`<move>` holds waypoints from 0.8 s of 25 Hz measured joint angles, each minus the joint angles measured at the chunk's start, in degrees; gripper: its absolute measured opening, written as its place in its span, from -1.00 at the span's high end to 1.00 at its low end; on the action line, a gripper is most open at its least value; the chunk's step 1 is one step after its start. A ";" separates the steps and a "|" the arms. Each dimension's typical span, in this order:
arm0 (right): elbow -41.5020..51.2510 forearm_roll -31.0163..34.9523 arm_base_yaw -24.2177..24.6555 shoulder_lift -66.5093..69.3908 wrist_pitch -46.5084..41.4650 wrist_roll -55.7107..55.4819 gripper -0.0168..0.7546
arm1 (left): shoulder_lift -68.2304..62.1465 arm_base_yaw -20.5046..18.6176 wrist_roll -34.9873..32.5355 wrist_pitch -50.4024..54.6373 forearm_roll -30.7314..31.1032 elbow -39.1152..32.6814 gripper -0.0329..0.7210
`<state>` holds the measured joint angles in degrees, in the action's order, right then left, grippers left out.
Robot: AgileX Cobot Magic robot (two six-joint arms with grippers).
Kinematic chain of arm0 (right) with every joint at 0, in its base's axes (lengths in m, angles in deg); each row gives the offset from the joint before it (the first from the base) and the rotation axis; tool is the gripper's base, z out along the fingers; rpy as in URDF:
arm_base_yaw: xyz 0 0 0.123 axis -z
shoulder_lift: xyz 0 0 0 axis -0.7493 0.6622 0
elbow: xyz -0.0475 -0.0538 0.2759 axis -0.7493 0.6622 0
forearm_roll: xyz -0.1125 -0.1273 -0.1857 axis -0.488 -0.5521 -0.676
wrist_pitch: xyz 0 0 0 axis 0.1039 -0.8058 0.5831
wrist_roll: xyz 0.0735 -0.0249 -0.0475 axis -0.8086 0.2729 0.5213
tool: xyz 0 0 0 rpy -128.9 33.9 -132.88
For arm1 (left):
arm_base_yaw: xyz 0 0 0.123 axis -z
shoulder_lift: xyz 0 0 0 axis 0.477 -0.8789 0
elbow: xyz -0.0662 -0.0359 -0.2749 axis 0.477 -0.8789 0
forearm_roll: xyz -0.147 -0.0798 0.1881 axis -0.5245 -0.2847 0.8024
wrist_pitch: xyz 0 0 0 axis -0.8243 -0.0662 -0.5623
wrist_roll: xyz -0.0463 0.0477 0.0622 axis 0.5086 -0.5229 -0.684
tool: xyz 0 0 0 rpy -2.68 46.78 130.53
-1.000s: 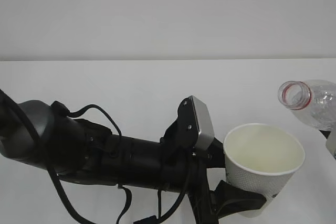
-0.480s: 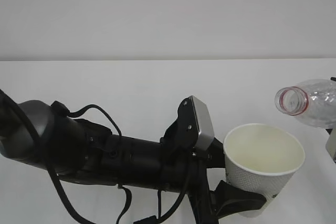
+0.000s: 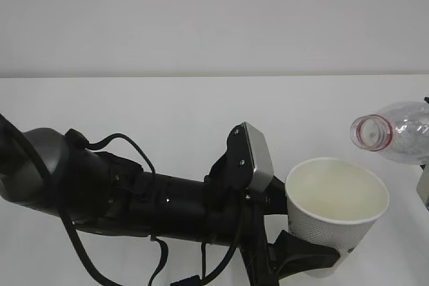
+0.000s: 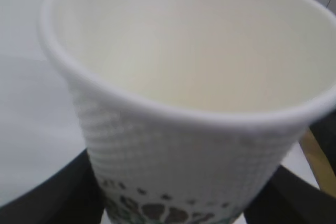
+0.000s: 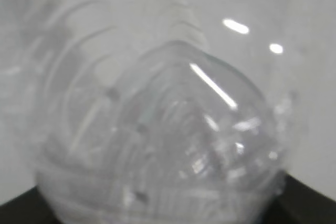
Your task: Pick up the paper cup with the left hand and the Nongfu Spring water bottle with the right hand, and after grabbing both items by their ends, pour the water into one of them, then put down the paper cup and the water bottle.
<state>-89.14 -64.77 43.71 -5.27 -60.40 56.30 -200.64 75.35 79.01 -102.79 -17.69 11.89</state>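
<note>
Since the earlier frame your right hand has tipped the Nongfu Spring water bottle (image 3: 395, 132) further over, so its open mouth has dropped and swung toward the left; your left hand (image 3: 305, 259) and its load have not shifted. Starting at that left hand, its black fingers (image 4: 42, 203) are closed around the lower wall of the paper cup (image 3: 337, 212), which stands upright and lifted, its rim open to the top. Its inside looks dry and cream-coloured in the left wrist view; no water shows there. Out at about two o'clock from the cup, near but not touching, the bottle lies almost level with its red neck ring facing the cup. Your right hand is nearly out of the exterior view; the right wrist view shows the bottle's ribbed base (image 5: 157, 140) filling the picture between dark fingers at the lower corners, so it is gripped by its end. Both pickups look done; pouring is just starting, and setting both down remains.
</note>
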 joint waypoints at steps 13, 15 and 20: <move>0.00 1.88 0.00 0.00 1.59 5.04 -0.30 | 0.00 0.00 0.00 -0.09 0.00 0.00 -0.46; 0.00 2.36 0.00 0.00 1.69 5.59 -0.30 | 0.00 0.00 0.00 -0.09 0.00 0.00 -0.46; 0.00 3.23 0.00 0.00 2.78 7.29 -0.30 | 0.00 0.00 0.00 -0.09 0.00 0.00 -0.46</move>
<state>-89.14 -61.54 43.71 -5.27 -57.61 63.59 -200.64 75.35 79.01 -102.88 -17.69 11.89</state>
